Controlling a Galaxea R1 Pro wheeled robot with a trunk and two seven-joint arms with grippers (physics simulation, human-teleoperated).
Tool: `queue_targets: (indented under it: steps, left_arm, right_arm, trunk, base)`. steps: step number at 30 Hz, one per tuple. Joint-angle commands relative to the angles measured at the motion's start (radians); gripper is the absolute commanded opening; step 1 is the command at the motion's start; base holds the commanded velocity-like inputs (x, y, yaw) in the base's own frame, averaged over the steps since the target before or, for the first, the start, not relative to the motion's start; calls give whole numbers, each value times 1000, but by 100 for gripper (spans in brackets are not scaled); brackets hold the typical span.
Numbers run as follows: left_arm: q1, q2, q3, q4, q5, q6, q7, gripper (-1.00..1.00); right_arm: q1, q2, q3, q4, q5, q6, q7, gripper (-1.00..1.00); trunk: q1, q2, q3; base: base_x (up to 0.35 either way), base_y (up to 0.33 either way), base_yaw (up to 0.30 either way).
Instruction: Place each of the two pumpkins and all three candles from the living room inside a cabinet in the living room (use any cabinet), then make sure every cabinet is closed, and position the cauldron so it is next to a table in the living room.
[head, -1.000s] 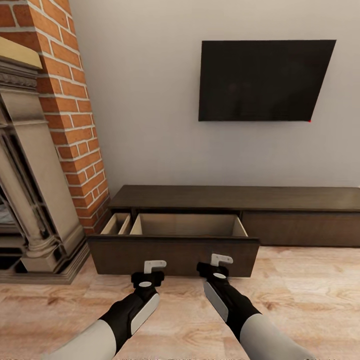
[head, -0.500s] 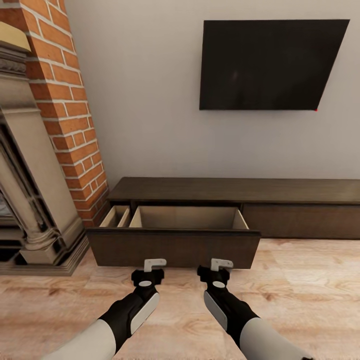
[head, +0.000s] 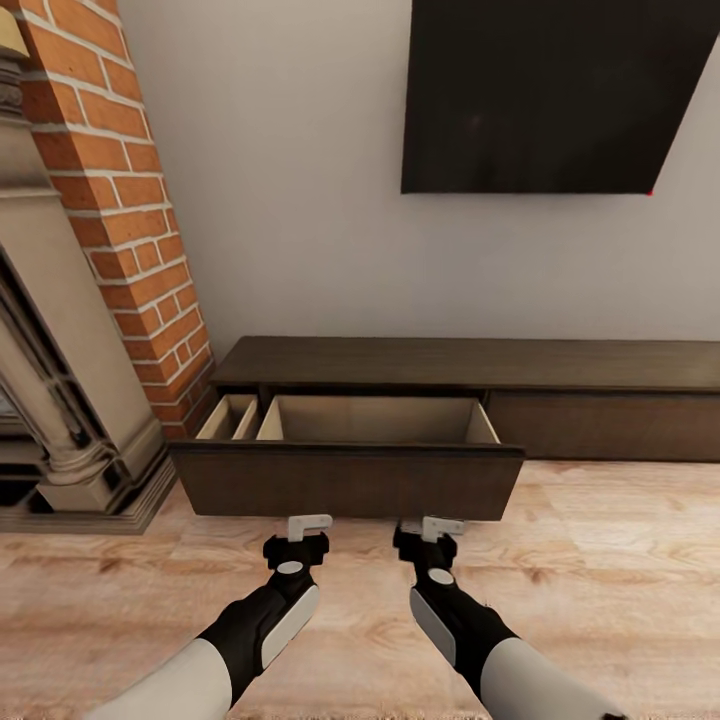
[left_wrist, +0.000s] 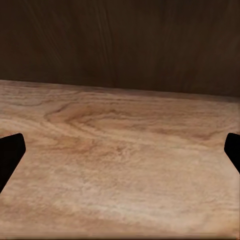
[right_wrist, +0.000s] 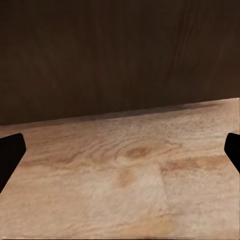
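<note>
Camera closer to open cabinet (head: 350, 480); fireplace (head: 70, 400) left; both grippers spread wide, empty.

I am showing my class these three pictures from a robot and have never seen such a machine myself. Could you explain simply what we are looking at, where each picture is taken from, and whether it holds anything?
These are simulator renders. The head view looks down over two arms. The left end effector and right end effector hover above the plank floor, facing the cabinet, whose drawer stands pulled out; what shows of its inside looks bare. A TV hangs above; a brick fireplace stands left. Each wrist view looks along one arm's fingers at the drawer front. Both end effectors are open, holding nothing.
</note>
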Motion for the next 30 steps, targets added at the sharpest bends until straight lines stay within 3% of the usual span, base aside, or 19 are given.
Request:
queue_targets:
  steps: [1,7,13,24,30]
  left_arm:
    - [-1,1,-5,-2,3,5,7,100]
    - [-1,1,-6,-3,3,0,8,100]
    - [-1,2,-10,-3,2,-53,6,100]
    - [-1,2,-31,-3,2,-68,9,100]
    - [-1,1,-32,-3,2,-68,10,100]
  right_arm:
    - [-1,0,7,12,-10,-11,14,100]
    - [-1,0,7,35,-9,-63,57,100]
    - [-1,-1,8,58,-8,-116,61,100]
    - [-1,0,6,84,-8,-174,62,100]
    - [-1,0,6,91,-8,-180,62,100]
  trunk:
    - [0,-1,-5]
    - [3,-2,-28]
    - [6,-4,-51]
    - [6,-4,-51]
    - [6,-4,-51]
  base:
    - [0,0,0]
    - [0,0,0]
    - [0,0,0]
    - [10,2,0]
    - [233,88,0]
